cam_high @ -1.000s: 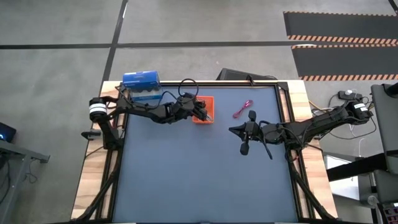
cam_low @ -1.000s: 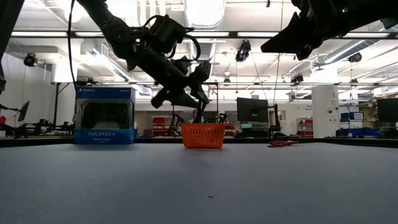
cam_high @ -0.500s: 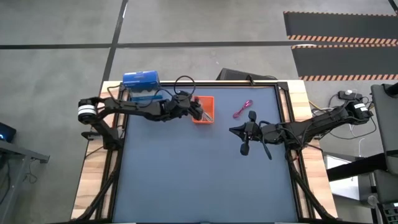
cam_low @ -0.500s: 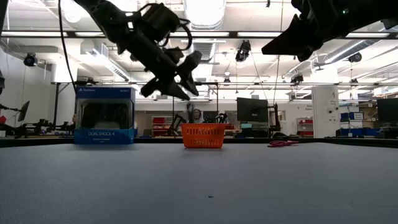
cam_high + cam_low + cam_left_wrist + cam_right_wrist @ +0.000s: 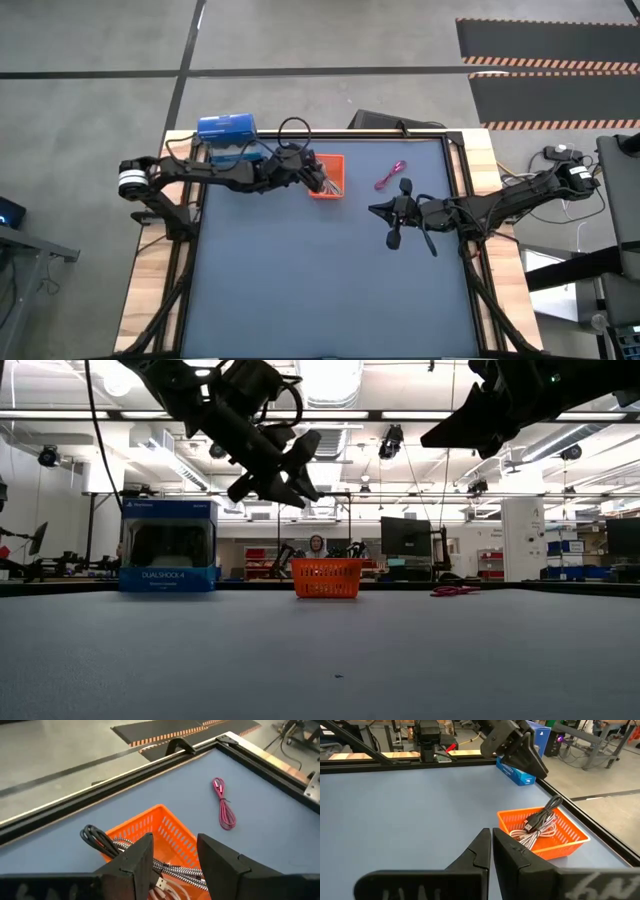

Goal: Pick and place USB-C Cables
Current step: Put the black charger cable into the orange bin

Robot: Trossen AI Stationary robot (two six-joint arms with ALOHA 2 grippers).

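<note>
An orange tray (image 5: 333,186) (image 5: 326,577) (image 5: 165,822) (image 5: 569,836) stands near the table's far edge. Three bundled cables lie in it: black (image 5: 97,837) (image 5: 543,816), silver-grey (image 5: 172,868) (image 5: 532,836) and white (image 5: 161,891). The magenta-pink cable (image 5: 389,176) (image 5: 453,591) (image 5: 224,810) lies flat on the table right of the tray. My left gripper (image 5: 322,180) (image 5: 305,468) (image 5: 175,840) hovers open above the tray's left side, empty. My right gripper (image 5: 373,209) (image 5: 491,834) hangs shut and empty above the table, right of the tray and nearer than the pink cable.
A blue box (image 5: 228,140) (image 5: 168,545) (image 5: 521,771) stands at the far left corner, left of the tray. A raised frame (image 5: 235,742) rims the table. The near half of the blue-grey mat (image 5: 330,290) is bare. A person shows far behind the tray in the low view.
My left gripper has risen from just over the tray and drawn back a little toward the table's left edge. The tray and the pink cable have kept their places.
</note>
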